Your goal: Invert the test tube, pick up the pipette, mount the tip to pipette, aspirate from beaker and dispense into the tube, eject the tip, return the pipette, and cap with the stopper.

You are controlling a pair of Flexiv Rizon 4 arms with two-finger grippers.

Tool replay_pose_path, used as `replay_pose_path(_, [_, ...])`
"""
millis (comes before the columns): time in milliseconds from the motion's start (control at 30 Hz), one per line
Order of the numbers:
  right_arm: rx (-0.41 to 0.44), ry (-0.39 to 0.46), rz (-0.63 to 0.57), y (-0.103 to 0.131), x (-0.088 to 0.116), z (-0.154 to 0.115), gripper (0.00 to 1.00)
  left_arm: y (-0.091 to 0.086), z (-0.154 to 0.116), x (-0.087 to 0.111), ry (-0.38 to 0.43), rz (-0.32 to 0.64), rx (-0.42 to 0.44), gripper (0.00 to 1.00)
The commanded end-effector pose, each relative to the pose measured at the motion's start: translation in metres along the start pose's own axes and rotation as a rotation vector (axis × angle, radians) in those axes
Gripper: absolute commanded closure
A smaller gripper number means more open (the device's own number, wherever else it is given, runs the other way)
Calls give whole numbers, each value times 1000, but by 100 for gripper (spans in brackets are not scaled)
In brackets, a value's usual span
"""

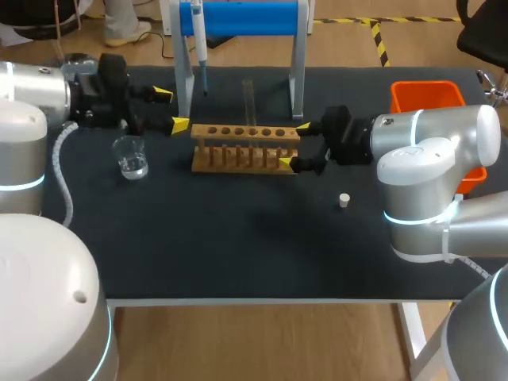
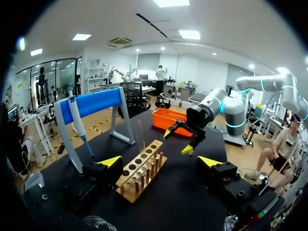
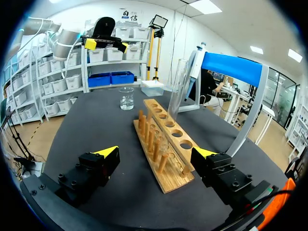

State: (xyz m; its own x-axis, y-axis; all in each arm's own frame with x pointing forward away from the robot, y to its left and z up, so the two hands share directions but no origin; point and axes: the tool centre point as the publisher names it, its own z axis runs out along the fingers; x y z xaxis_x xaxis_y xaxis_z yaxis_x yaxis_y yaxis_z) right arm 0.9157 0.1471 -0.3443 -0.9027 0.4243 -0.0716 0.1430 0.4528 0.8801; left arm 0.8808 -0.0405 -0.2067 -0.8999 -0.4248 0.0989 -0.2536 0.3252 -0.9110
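Two grippers, both spread and both empty: that's how you had them. Your left gripper (image 1: 171, 109) hung just off the left end of the wooden rack (image 1: 246, 132). Your right gripper (image 1: 294, 144) sat at the other end, its yellow tips either side of the rack's corner, though I couldn't tell whether they touched the wood. To me that looked like a set-up for the tube, one arm on each side of it. The test tube (image 1: 248, 99) stood upright in one of the rack's holes, near the middle: tall, clear glass, nothing visible inside, not yet gripped. The pipette (image 1: 198, 44) hung nose-down on the blue stand (image 1: 246, 17) behind, likely so it could be lifted straight off. The beaker (image 1: 131, 156) waited near your left arm. The stopper (image 1: 344, 200) lay alone on the table (image 1: 238, 254) near your right, handy for the last step, I'd say.
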Motion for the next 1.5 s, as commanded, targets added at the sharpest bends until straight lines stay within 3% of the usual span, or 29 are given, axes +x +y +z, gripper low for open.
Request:
replay_pose_path(33, [2,3,0,0,-1,-1,0,0,1,2,-18,-1,-1,0])
replay_pose_path(133, [2,3,0,0,-1,-1,0,0,1,2,-18,-1,-1,0])
replay_pose_path(200, [2,3,0,0,-1,-1,0,13,-11,-11,-98,-42,-19,0])
replay_pose_path(267, [2,3,0,0,-1,-1,0,31,-29,-27,-185,-83,-93,0])
replay_pose_path(433, [2,3,0,0,-1,-1,0,64,-80,-65,-375,-180,-111,0])
replay_pose_path(567, [2,3,0,0,-1,-1,0,83,-115,-96,-505,-233,-102,0])
replay_pose_path(767, [2,3,0,0,-1,-1,0,105,-138,-139,-662,-317,-144,0])
replay_pose_path(967, [2,3,0,0,-1,-1,0,118,-142,-178,-785,-375,-228,0])
replay_pose_path(1167, [2,3,0,0,-1,-1,0,123,-134,-209,-864,-424,-246,0])
replay_pose_path(1500, [2,3,0,0,-1,-1,0,131,-125,-243,-887,-453,-246,0])
